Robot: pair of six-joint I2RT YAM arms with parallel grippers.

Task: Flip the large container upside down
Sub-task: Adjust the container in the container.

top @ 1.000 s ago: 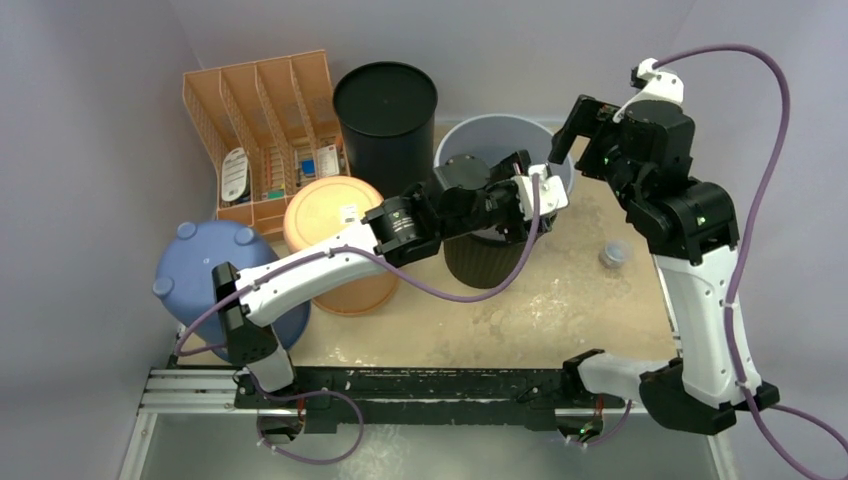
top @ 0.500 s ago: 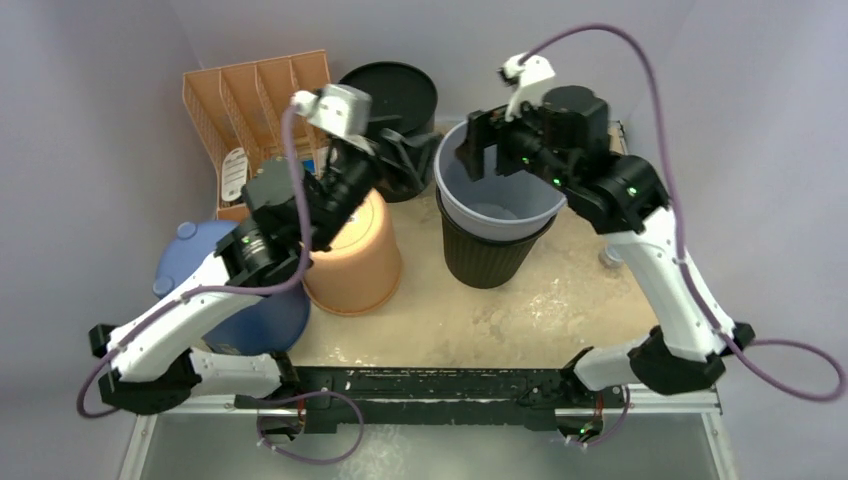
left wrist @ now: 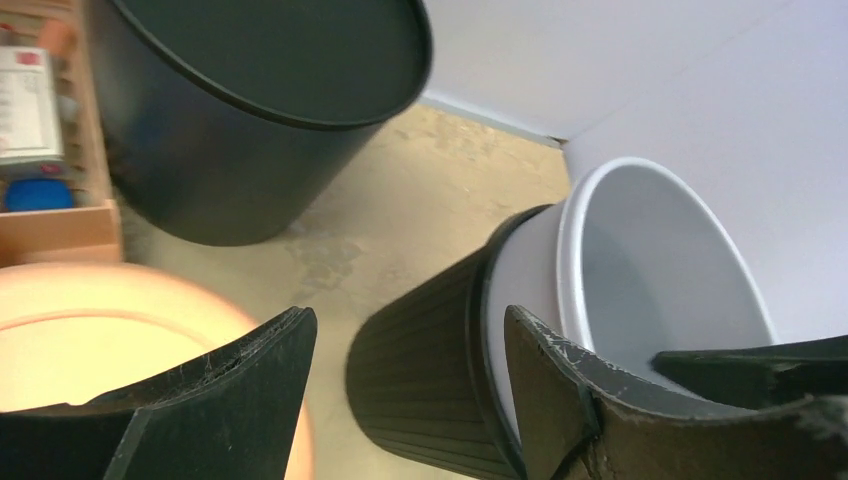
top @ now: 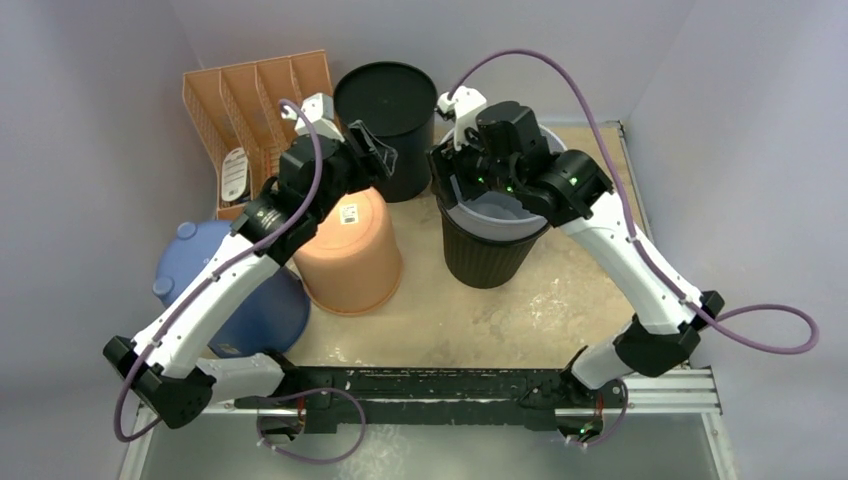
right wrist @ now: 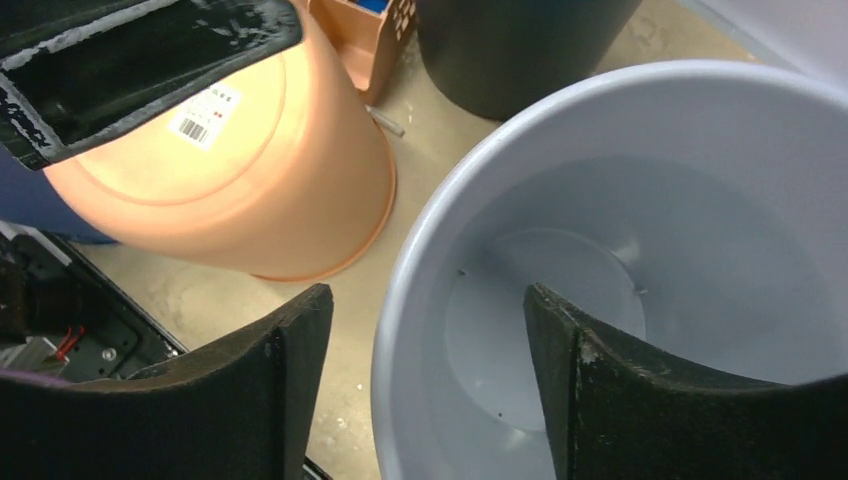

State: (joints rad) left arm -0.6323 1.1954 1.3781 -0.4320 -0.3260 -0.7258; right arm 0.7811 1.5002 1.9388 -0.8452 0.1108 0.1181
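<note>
The right hand [right wrist: 425, 300] stood wide astride the rim of the upright grey container [right wrist: 700, 200] (nested in a ribbed bin [top: 488, 262] at the back of the table [top: 570, 290]), nearer than the left hand [left wrist: 408, 320], also wide.

Colour rundown: the bucket [right wrist: 700, 200] at the right gripper [right wrist: 425, 310] is plain pale blue-grey, and the bin [left wrist: 420, 390] around it is black with fine vertical ribbing. Both grippers have matte black fingers [right wrist: 250, 400], scuffed whitish along the edges. Past the left gripper [left wrist: 408, 318] there's a smooth, plain black tub [left wrist: 230, 150], and right under that gripper a peach-orange pot [right wrist: 250, 190] with a white barcode label [right wrist: 205, 115]. The rack [top: 250, 95] is the same peach. Then a blue tub [top: 215, 290], a mottled tan table [top: 560, 290] and purple cables [top: 600, 130].
</note>
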